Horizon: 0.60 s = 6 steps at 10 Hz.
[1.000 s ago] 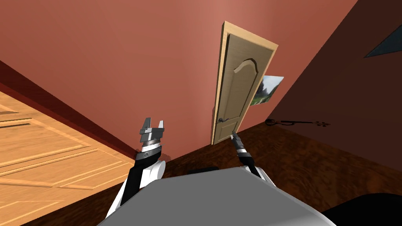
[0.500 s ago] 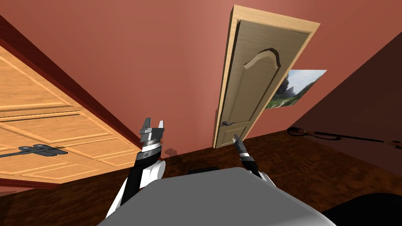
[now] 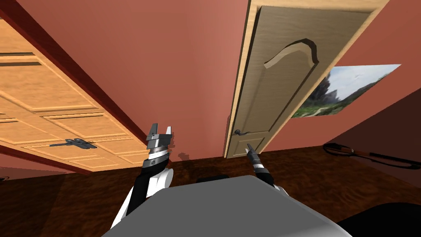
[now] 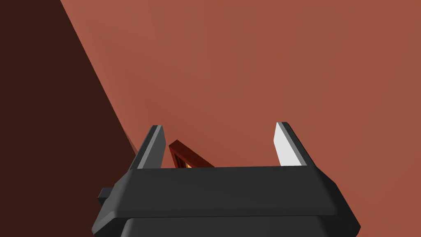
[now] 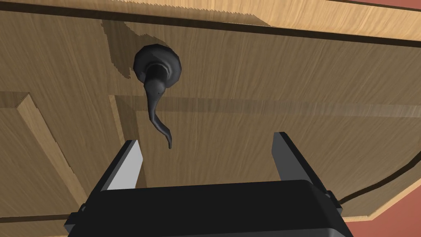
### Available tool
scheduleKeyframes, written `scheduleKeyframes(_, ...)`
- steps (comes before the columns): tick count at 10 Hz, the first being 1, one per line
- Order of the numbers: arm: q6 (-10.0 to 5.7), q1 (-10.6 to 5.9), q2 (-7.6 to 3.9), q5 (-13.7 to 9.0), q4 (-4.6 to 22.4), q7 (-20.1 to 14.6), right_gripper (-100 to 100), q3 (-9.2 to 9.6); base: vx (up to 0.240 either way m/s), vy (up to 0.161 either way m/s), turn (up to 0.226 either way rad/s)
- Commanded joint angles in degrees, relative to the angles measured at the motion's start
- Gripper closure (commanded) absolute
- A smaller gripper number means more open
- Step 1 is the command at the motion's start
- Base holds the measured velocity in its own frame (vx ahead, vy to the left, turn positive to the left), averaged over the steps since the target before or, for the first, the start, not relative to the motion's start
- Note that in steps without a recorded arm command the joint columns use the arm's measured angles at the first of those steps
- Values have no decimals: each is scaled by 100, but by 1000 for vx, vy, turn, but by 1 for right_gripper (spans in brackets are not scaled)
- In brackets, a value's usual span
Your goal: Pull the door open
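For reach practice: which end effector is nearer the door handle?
Right. The right end effector points at the door handle, just short of it; the left end effector stands aside, facing the wall.

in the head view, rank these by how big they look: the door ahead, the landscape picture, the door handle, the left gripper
1. door ahead, by far the largest
2. landscape picture
3. left gripper, though it is nearer the camera, which enlarges it
4. door handle, the smallest

Door (image 3: 283,82): tan wood grain, matt; lever handle (image 5: 155,88) dark, smooth, faint sheen. Panelled door (image 3: 53,103) at 9 o'clock: lighter orange wood. Wall (image 3: 164,61) flat matt; floor (image 3: 329,181) dark mottled wood.
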Motion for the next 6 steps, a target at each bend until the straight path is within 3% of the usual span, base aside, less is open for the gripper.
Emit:
scheduleKeyframes(1,-98,10,-2,74,199,-115,-100,-89,48,-194,265)
scheduleKeyframes(6,-340,5,-5,281,767,-413,-100,-337,49,-206,243)
